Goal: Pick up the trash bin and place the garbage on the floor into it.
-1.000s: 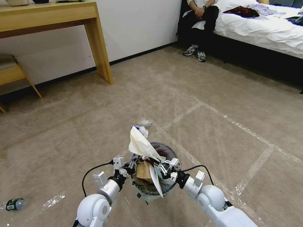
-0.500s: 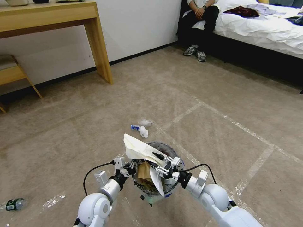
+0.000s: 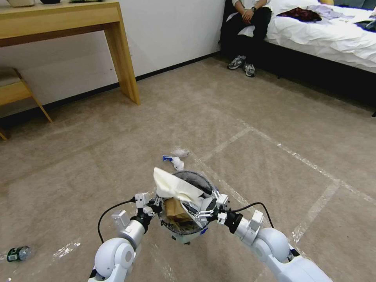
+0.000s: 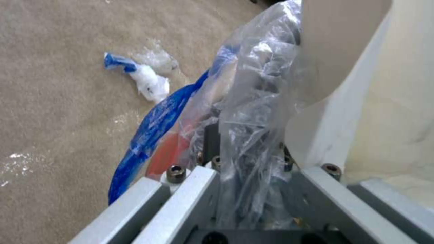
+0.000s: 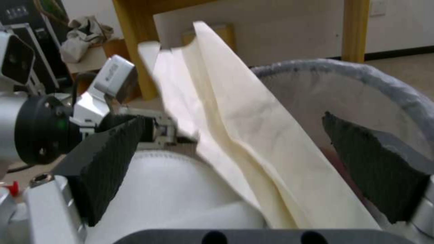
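Since the earlier frame, the white slipper [image 3: 172, 186] has tipped from upright to lie across the trash bin [image 3: 196, 181] mouth. Right gripper [image 3: 205, 206] stands spread, slipper between its pads [image 5: 113, 159] but unclamped (apparently released). Left gripper [image 3: 153, 203] clamps the bin's left rim through the liner. Deposit step appears nearly complete; next, withdraw clear. Wrapper [image 3: 174, 161] remains on the floor [image 3: 274, 176] just beyond.

I see a wooden worktop [image 3: 58, 17] against the white wall [image 3: 172, 31], a low stool [image 3: 13, 92] beside it, and a bed [image 3: 329, 39] far right.
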Robot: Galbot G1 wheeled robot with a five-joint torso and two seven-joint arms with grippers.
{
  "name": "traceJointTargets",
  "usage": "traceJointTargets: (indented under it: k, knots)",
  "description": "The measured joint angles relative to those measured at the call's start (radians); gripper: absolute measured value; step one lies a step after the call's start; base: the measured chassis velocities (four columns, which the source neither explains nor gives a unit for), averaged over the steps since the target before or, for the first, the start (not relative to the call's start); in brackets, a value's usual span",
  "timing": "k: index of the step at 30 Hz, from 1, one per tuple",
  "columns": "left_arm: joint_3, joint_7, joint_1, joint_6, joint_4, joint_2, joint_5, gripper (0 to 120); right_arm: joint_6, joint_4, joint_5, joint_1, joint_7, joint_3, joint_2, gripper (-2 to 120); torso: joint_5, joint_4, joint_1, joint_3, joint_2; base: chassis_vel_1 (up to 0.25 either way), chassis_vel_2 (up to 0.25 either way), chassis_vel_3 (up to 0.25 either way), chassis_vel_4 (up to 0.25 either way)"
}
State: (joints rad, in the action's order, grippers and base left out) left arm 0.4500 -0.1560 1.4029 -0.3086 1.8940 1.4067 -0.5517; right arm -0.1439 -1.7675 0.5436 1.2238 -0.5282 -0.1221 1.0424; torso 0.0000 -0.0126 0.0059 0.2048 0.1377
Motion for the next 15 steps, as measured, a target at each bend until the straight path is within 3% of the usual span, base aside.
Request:
traceJointTargets:
  k: [15]
  knots:
    - [-0.006, -0.008, -0.016, 0.000, -0.031, 0.002, 0.013, 1, 0.023, -0.081, 0.040, -0.005, -0.014, 0.002, -0.032, 100, 0.0000, -0.0001, 0.000, 0.000, 0.000, 0.000, 0.000, 0.000, 0.000]
